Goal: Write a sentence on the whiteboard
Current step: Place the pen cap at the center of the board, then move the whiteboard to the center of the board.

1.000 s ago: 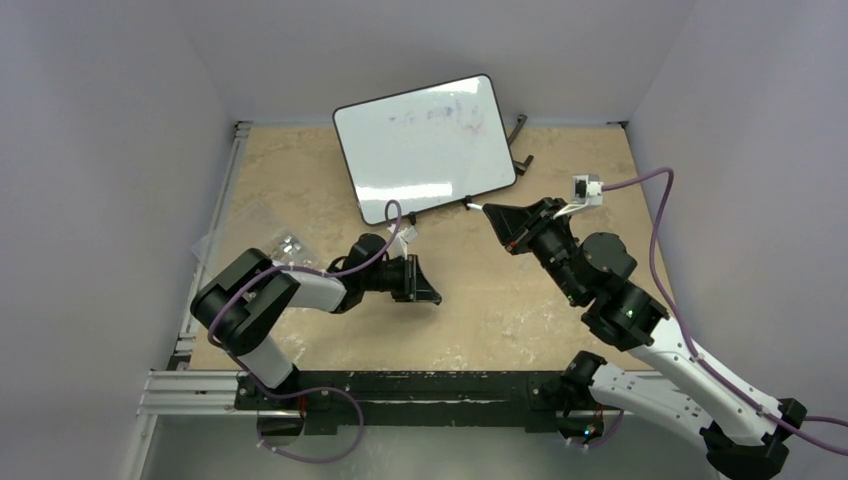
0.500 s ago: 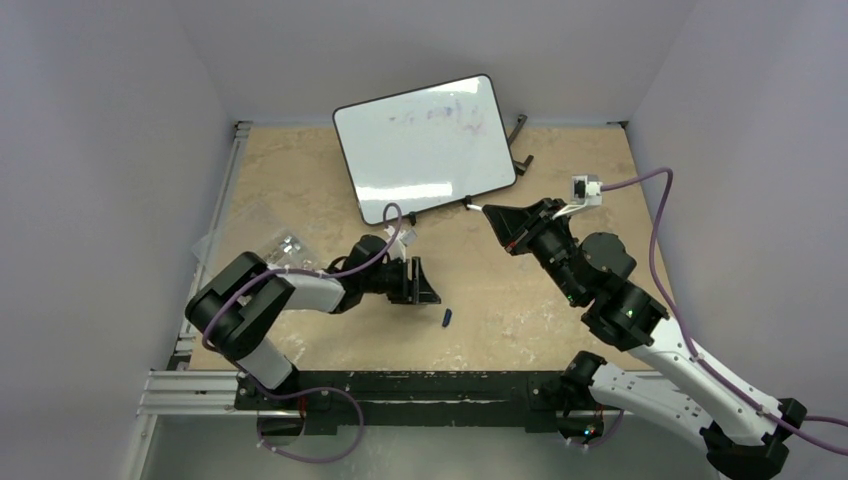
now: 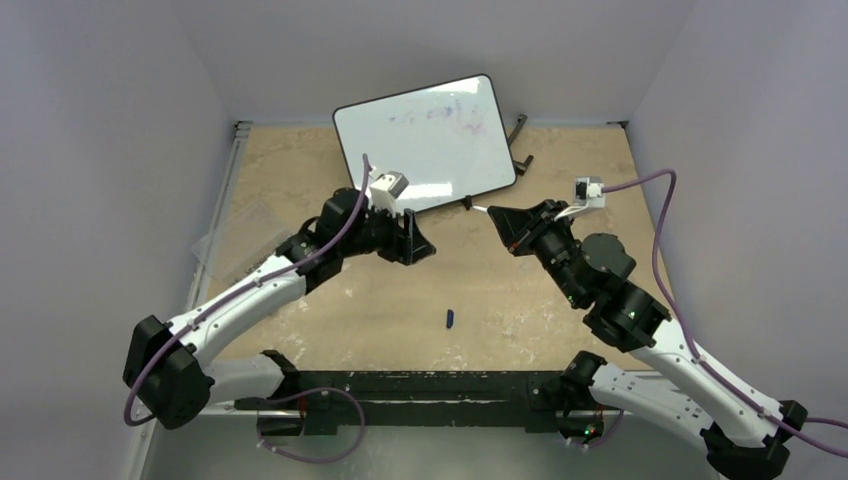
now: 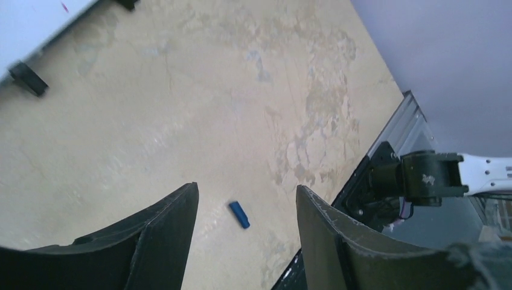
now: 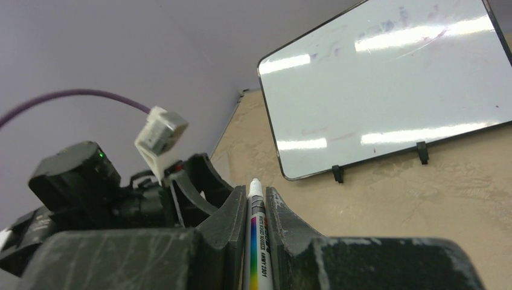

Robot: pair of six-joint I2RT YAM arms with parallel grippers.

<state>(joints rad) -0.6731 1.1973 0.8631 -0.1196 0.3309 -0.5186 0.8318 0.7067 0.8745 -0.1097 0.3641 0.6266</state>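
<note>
Beige, mottled stone covers the bench [image 3: 520,300], and the whiteboard [image 3: 425,140] stands at its far edge near the middle, propped on small black feet, leaning back toward the rear wall and set slightly askew. Its glossy face carries faint purple smudges near the top and bright reflections of the lights. The left claw [image 4: 246,190] hangs above the bench just in front of the board's lower left corner, its two dark jaws spread apart with nothing between them; through the gap the wrist view looks down on a small blue cap [image 4: 239,215] lying alone on the bare surface, well apart from the board and close to the near edge. The right claw [image 3: 500,218] sits to the right of the board's lower edge, close to it but not touching, and is clamped on a marker [image 5: 256,241] with a white barrel and a rainbow-striped label, whose pale tip sticks out past the fingertips and points toward the board. A clear plastic bag [image 3: 240,235] lies on the left side of the bench, partly under the left arm.
</note>
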